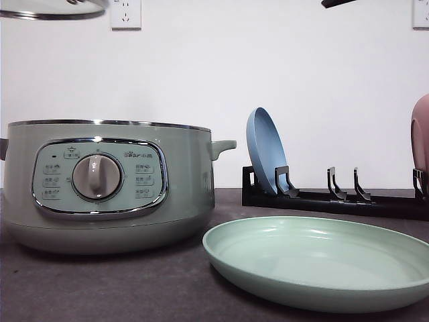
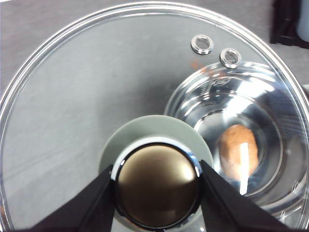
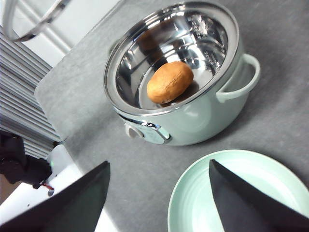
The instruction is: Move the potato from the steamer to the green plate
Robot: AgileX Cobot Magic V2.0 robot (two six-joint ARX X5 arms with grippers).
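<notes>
Potato [image 3: 170, 81]: lay on its side in the steamer [image 3: 193, 116] bowl, long axis slanting across the floor, shiny metal bare around it.
Left gripper [image 2: 158, 186]: clamped on the lid knob [image 2: 158, 186], glass lid [image 2: 87, 96] held aloft.
Right gripper [image 3: 157, 195]: fingers spread wide, above table between steamer and green plate [image 3: 241, 193].
Green plate: bare, just beside steamer.

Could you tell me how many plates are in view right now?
3. The green plate lies flat on the table, right of the steamer. A blue plate stands upright in the black rack behind it. A pink plate stands at the rack's right end, cut off by the frame.
</notes>
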